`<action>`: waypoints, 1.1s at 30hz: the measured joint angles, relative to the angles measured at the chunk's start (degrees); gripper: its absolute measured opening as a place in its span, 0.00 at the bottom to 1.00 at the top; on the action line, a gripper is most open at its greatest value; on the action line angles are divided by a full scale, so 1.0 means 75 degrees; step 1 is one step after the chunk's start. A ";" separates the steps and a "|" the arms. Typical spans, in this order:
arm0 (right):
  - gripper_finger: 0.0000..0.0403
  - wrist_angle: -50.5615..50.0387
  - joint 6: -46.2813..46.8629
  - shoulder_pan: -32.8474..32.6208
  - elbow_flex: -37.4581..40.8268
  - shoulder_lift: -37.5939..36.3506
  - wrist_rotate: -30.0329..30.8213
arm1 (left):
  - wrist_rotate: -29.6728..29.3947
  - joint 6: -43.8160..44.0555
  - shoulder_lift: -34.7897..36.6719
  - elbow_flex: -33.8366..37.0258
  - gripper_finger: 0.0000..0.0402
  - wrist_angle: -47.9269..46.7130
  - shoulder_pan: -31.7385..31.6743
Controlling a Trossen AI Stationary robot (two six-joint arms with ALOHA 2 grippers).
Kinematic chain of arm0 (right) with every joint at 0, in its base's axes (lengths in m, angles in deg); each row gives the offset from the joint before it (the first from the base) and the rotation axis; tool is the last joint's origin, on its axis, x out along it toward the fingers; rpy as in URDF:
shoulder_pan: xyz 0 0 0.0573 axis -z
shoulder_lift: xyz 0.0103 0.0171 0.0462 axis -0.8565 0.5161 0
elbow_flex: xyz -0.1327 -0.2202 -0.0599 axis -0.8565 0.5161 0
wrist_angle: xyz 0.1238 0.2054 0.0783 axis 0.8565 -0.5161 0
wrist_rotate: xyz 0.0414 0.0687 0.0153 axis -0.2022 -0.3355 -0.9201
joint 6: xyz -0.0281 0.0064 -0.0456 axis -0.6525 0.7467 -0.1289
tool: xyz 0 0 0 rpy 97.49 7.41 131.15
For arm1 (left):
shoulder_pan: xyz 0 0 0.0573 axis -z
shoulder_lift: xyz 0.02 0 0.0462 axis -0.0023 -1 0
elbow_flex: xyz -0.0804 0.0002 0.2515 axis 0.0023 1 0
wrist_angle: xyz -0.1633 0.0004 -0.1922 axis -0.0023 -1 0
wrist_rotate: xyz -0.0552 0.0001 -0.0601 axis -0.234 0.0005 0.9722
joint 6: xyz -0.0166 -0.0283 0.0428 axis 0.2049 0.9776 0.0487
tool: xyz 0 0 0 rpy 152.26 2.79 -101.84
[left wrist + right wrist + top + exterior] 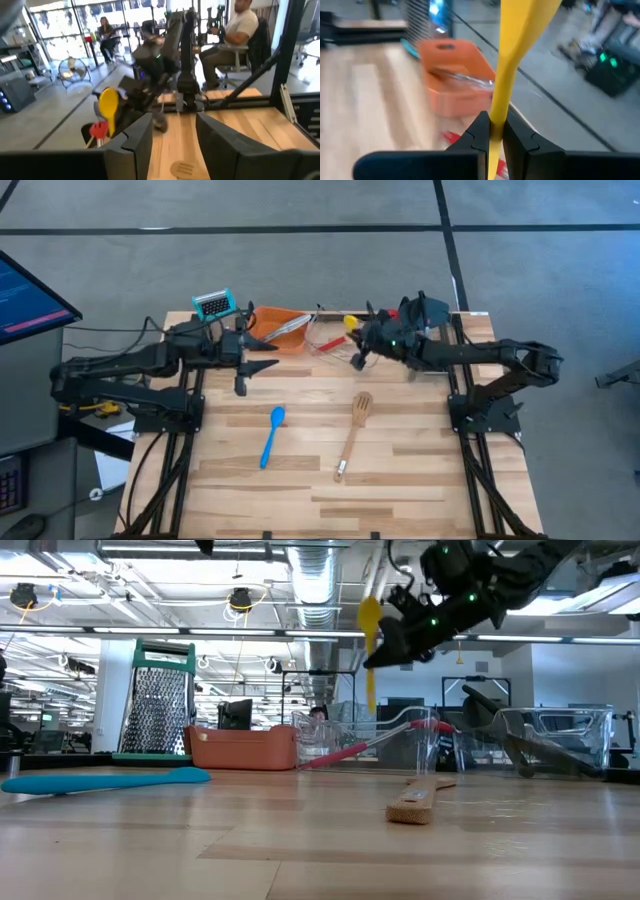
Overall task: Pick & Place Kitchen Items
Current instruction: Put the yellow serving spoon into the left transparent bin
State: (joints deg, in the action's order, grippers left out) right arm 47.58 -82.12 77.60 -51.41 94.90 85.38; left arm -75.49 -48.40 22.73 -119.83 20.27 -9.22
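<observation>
Yellow spoon (506,90) being carried above clear bin (420,740), clamped in right gripper (494,131) jaws; lowering into bin needed next. Left gripper (172,135) jaws being held apart, empty, beside orange tray (283,326).

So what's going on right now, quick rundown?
Right pincer shut on yellow spoon, raised over the clear bin. Left pincer open, empty, by the orange tray. Nothing in the way.

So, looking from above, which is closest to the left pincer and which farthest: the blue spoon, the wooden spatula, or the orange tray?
From the left pincer, in the high view:
1. Orange tray, just beyond it at the table's back edge.
2. Blue spoon, on the boards in front of it.
3. Wooden spatula, farther over toward the right arm's side.
</observation>
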 joint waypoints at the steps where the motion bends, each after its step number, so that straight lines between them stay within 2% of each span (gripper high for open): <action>1: 0.05 -0.0141 0.0092 0.0198 -0.0005 -0.0009 -0.0095 | 0.0000 0.0007 0.0092 0.0073 0.33 -0.0029 -0.0003; 7: 0.05 -0.0940 0.0627 0.0984 -0.0025 -0.0010 -0.0794 | 0.0006 0.0052 0.0370 0.0534 0.31 -0.0064 0.0000; 16: 0.05 -0.4214 0.0644 0.1233 -0.1450 0.0421 -0.1027 | -0.0689 0.0059 0.0360 0.1102 0.30 -0.0040 0.0000; 21: 0.05 -0.4182 0.0415 0.1262 -0.1840 0.1012 -0.1383 | -0.0734 0.0272 0.0360 0.1215 0.30 0.0006 0.0000; 29: 0.05 -0.4032 0.0397 0.1546 -0.1947 0.2062 -0.1430 | -0.0734 0.0315 0.0360 0.1275 0.29 -0.0006 0.0000; 33: 0.05 -0.3884 0.0383 0.1651 -0.1973 0.2241 -0.1698 | -0.0734 0.0315 0.0360 0.1275 0.29 -0.0009 0.0000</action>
State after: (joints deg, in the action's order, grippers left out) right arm 18.45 -79.25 89.98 -66.21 111.71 72.64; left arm -81.00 -46.04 25.42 -110.27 20.21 -9.21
